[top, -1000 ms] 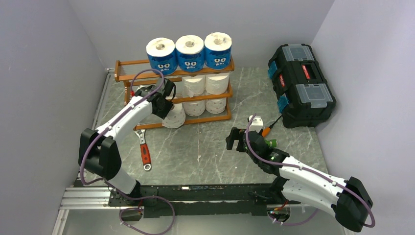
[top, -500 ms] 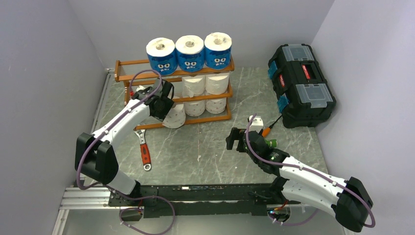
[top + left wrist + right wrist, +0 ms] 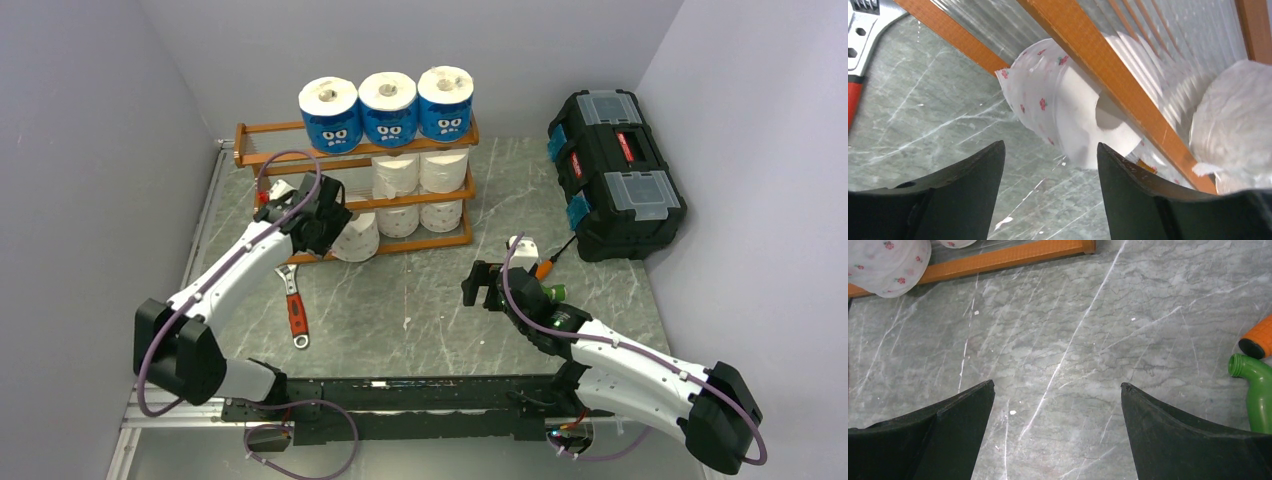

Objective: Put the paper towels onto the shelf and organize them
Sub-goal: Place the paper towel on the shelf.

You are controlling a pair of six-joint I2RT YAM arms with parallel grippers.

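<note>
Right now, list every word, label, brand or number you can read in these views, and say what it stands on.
No text is readable in any view.
blue-wrapped rolls: cartoon faces only, no words legible.
black toolbox: red patches on the lid, too small to read.
flower-printed roll: small red flower marks, no lettering.

Open table lies between wrench and toolbox; the shelf blocks behind.
</note>
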